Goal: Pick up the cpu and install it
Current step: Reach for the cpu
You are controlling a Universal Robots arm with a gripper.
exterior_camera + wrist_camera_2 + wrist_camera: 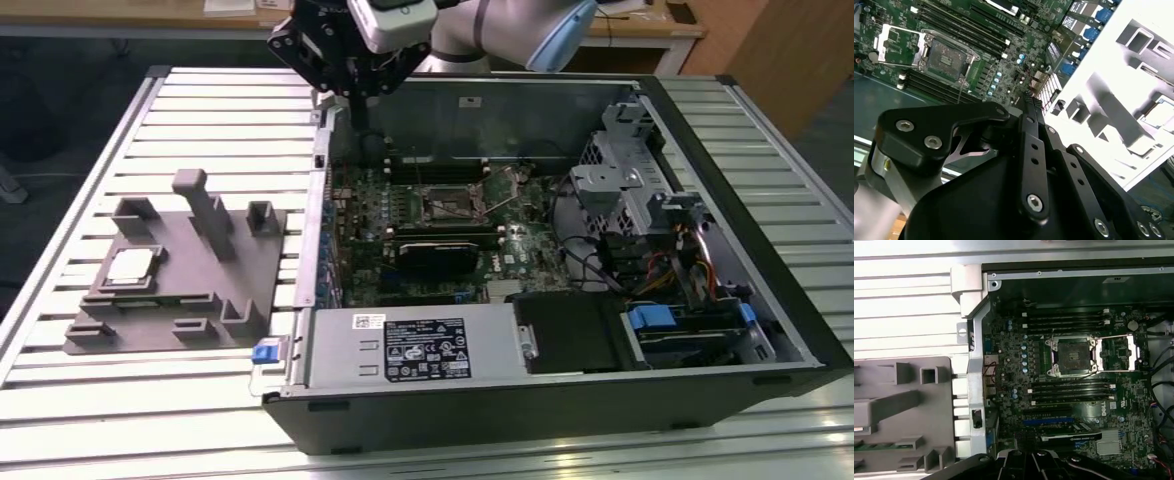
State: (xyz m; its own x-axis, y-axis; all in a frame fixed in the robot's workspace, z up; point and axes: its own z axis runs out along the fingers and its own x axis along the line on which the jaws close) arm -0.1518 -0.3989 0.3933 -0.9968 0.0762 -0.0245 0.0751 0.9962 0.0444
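Exterior view, cpu (pixel 130 265) first: flat in a shallow recess of the grey plastic fixture (pixel 187 305), shiny silver top up, nothing touching it. Same cpu (pixel 1160 112) in the second wrist view, a pale square set in the brightly lit fixture (pixel 1114 90).

Fixture resting on the slatted metal desk (pixel 200 110), just beside the open computer case (pixel 747 130), on the exterior view's left of it.

Inside the case, a green motherboard (pixel 400 200) with the cpu socket (pixel 451 200) near its middle. In the first wrist view, socket (pixel 1073 356) uncovered, its metal retention frame (pixel 1119 352) swung open beside it, long memory slots (pixel 1069 390) running along both sides.

Nearer the front in the exterior view:
- a black rectangular block (pixel 434 255) on the board
- a silver power supply (pixel 414 345) along the near wall
- a drive cage (pixel 667 320) with blue tabs toward the exterior view's right

Pincer (pixel 358 98) hanging high over the case's far corner on the exterior view's left, above the case wall, well apart from the cpu and the fixture. In the second wrist view, pincer (pixel 1031 99) with its black fingers (pixel 1030 130) drawn together, tips meeting, clamped on nothing.
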